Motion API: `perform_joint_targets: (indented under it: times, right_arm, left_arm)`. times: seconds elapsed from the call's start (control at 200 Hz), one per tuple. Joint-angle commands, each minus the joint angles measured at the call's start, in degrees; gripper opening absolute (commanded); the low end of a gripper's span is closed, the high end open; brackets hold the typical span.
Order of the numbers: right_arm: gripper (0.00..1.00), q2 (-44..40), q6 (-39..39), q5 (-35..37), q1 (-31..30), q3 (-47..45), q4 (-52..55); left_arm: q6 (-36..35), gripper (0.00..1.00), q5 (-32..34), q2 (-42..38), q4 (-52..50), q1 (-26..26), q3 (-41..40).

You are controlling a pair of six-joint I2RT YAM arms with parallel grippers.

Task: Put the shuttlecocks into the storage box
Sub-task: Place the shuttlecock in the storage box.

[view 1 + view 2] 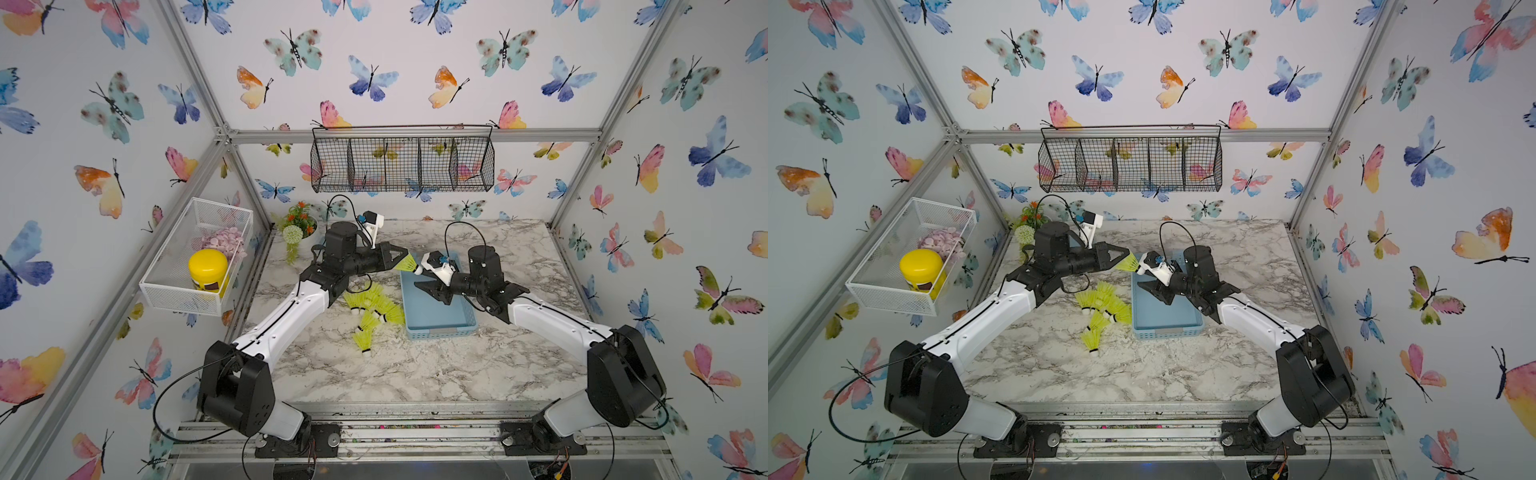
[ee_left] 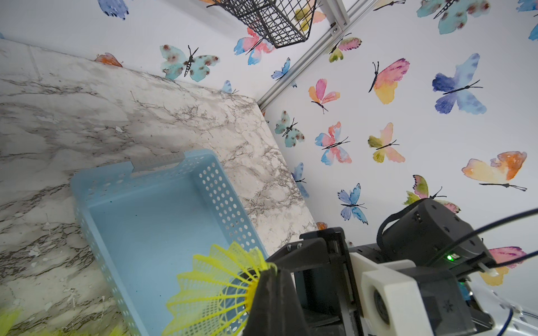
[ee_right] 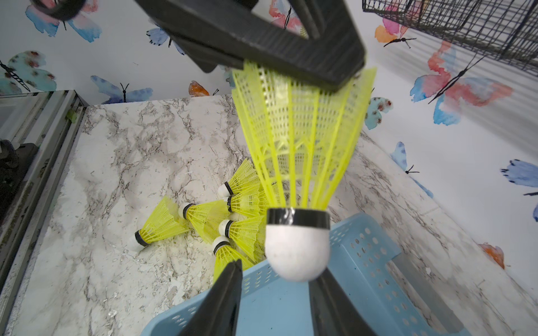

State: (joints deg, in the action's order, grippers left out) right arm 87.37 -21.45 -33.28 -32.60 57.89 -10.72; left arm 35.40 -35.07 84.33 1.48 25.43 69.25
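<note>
Left gripper (image 1: 405, 254) pinching one shuttlecock (image 1: 408, 264) above the storage box (image 1: 440, 332); right gripper (image 1: 420, 286) parted.

In both top views the left gripper is clamped on the skirt rim of that shuttlecock, its cork pointing toward the right gripper, over the box's far left corner. The right gripper hangs over the box with nothing in it, and the loose shuttlecocks (image 1: 1102, 305) lie heaped on the marble table (image 1: 1142, 374) just beside the box's left wall. The left wrist view shows a black finger (image 2: 270, 291) closed on the yellow skirt (image 2: 212, 285) above the box's blue floor. The right wrist view shows the white cork (image 3: 297, 250) just above the right gripper's spread fingers (image 3: 224, 293), with the heap beyond them.
</note>
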Motion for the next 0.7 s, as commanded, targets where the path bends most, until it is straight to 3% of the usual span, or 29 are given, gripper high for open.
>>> perform_joint_targets:
  times: [0.0, 0.22, 0.601, 0.696]
  right_arm:
    - [0.44, 0.61, 1.22, -0.3, -0.46, 1.7, -0.23]
    - [0.44, 1.39, 2.54, -0.13, -0.72, 2.61, -0.62]
    - [0.34, 1.53, 2.96, 1.01, -0.76, 2.49, -0.7]
    - [0.27, 1.66, 2.67, 1.52, -0.72, 2.51, -0.45]
  left_arm:
    - [0.37, 0.0, -0.59, 0.39, 1.16, 0.6, 0.62]
    - [1.33, 0.0, -0.4, 0.63, 2.62, 1.57, -0.77]
    - [1.58, 0.0, -0.25, 0.55, 3.06, 2.33, -2.87]
    - [1.34, 0.0, -1.13, 0.64, 2.88, 2.34, -3.16]
